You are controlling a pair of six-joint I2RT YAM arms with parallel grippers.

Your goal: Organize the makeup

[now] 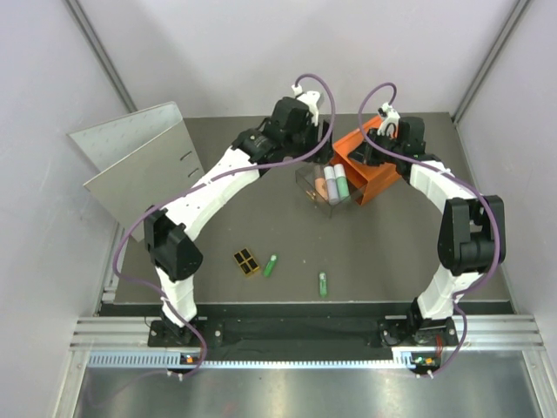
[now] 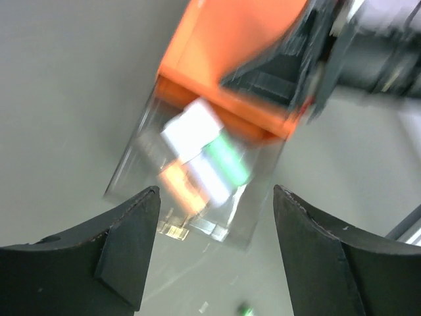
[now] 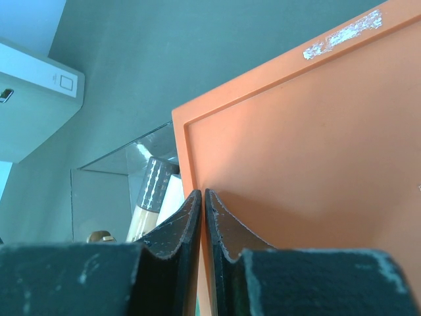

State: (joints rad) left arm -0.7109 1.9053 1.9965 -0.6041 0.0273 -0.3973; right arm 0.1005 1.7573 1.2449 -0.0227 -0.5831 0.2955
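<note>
Three short tubes lie side by side in a clear drawer (image 1: 312,178) pulled out of the orange drawer box (image 1: 372,178): orange (image 1: 321,185), pale (image 1: 331,184) and mint green (image 1: 343,185). My left gripper (image 2: 217,192) hovers open just above the drawer with nothing between its fingers; its view is blurred. My right gripper (image 3: 202,194) is shut and empty at the edge of the orange drawer box (image 3: 296,151). The black-and-gold palette (image 1: 247,261) and two green sticks (image 1: 271,266) (image 1: 323,284) lie on the table nearer the arm bases.
A large grey ring binder (image 1: 139,165) stands open at the left, close to the left arm's elbow. White walls close in the table on the left, right and back. The right arm (image 2: 368,46) shows beyond the box in the left wrist view.
</note>
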